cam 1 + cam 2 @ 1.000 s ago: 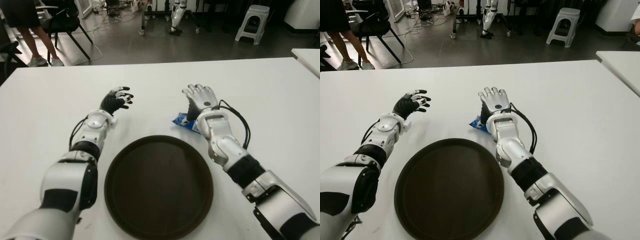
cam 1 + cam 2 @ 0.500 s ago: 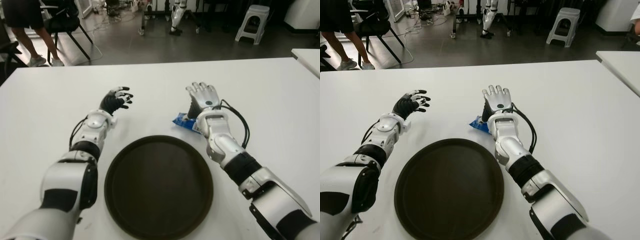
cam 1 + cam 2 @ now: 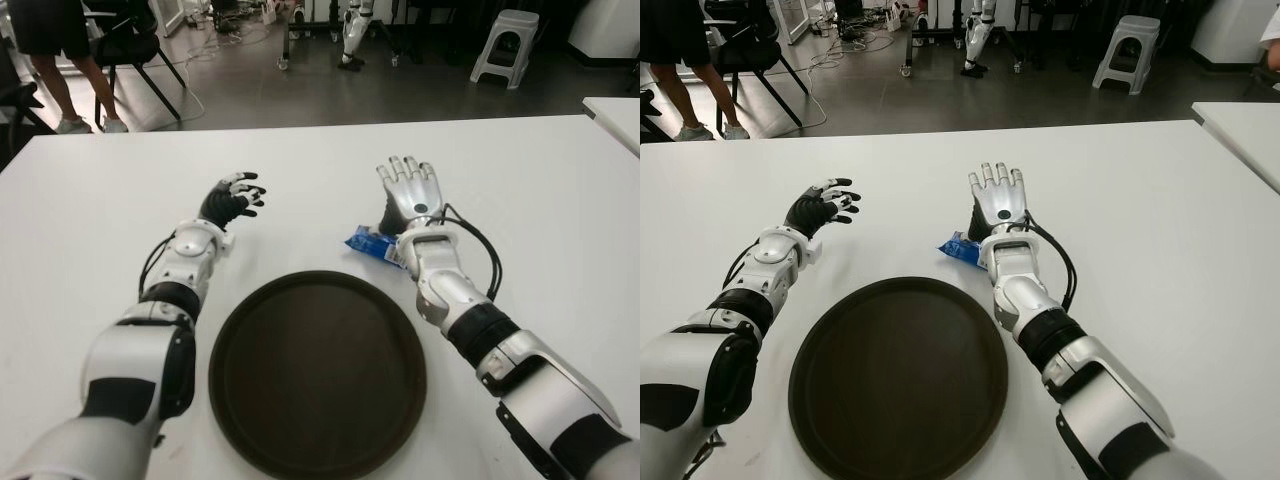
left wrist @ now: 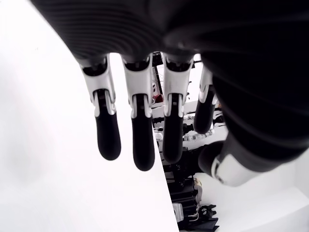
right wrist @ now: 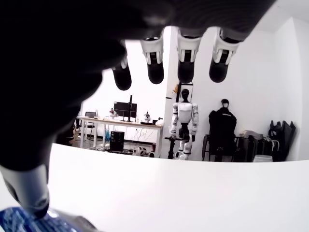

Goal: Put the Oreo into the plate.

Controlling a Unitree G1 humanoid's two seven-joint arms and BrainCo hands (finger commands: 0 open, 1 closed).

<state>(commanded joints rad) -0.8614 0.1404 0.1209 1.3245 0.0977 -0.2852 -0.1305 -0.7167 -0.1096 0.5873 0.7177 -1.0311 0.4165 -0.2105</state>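
Since a second ago the right hand [image 3: 409, 190] is stretching its empty fingers out flat, with the Oreo [image 3: 366, 242] lying just left of its wrist, crosswise, beyond the plate [image 3: 318, 372], while the open left hand [image 3: 232, 198] is idling far left.

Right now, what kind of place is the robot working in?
Probably a robotics lab or workshop: another humanoid robot stands beyond the white table, with desks and monitors, a plastic stool and loose floor cables around.

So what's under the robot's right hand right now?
The blue Oreo packet lies on the white table, partly under the open right hand. Its left end shows; the rest is hidden beneath the wrist. The plate holds nothing.
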